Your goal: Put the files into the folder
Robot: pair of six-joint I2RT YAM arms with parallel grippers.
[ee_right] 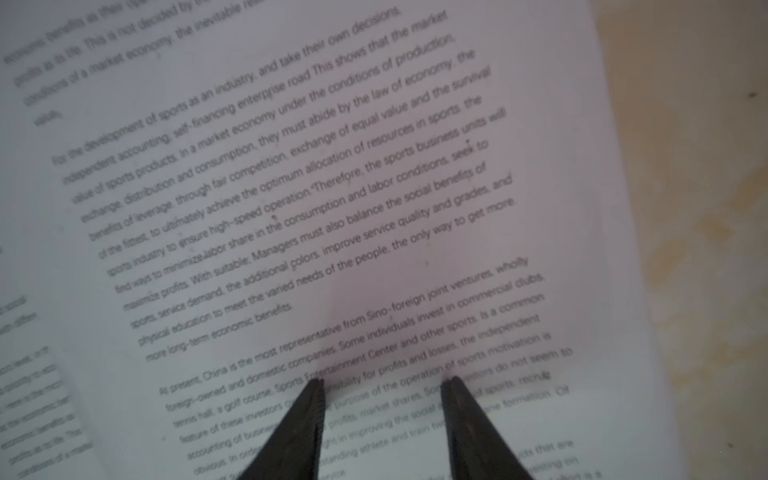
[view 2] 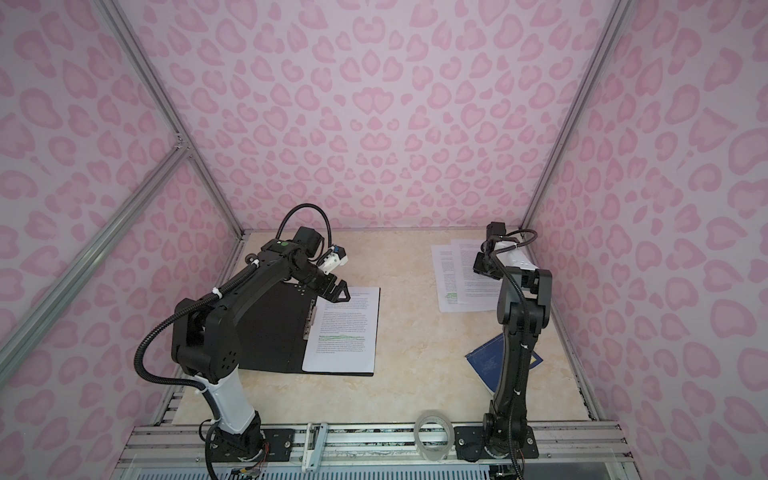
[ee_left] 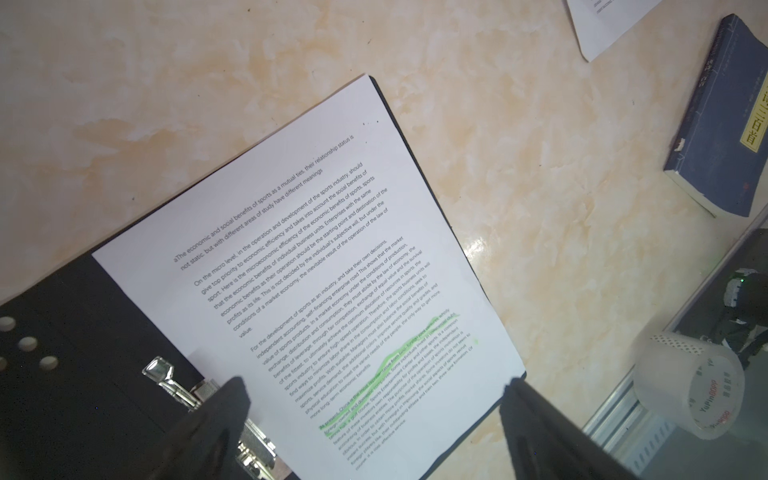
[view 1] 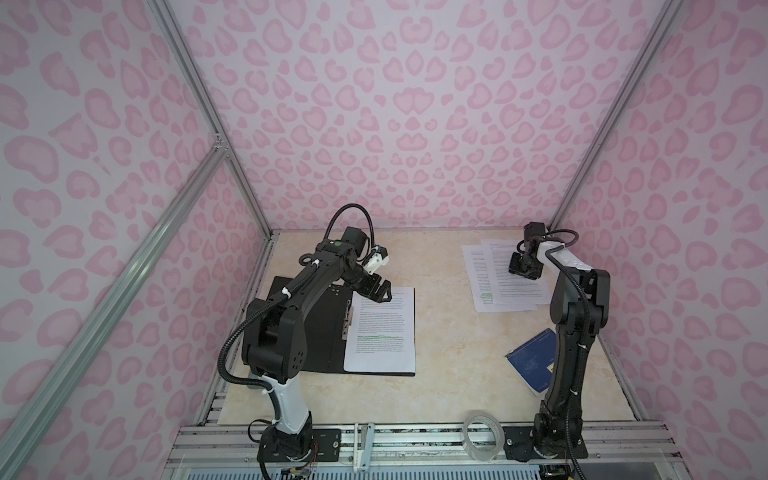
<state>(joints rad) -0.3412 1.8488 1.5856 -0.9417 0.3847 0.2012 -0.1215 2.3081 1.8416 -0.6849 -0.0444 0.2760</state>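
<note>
Left wrist view: one file (ee_left: 291,270) lies in the open folder (ee_left: 83,395) under the wide-spread left claw (ee_left: 376,382); two files (view 1: 498,291) lie loose across the table (view 1: 449,340), the half-spread right claw (ee_right: 384,379) touching them, holding nothing

High top views share the whole table (view 1: 457,365); wrist cameras look down close.

Table (view 1: 440,374): the open folder (view 1: 326,345) lies at 9 o'clock of centre. One sheet (view 1: 380,328) lies on its right-hand leaf, its edge beside the spine clip (view 1: 346,320). Two further sheets (view 1: 490,266) lie overlapped at 2 o'clock, well apart from the folder. A booklet (view 1: 532,361) lies at 4 o'clock. A tape roll (view 1: 484,451) sits on the front rail (view 1: 415,436) at 5 o'clock.
</note>
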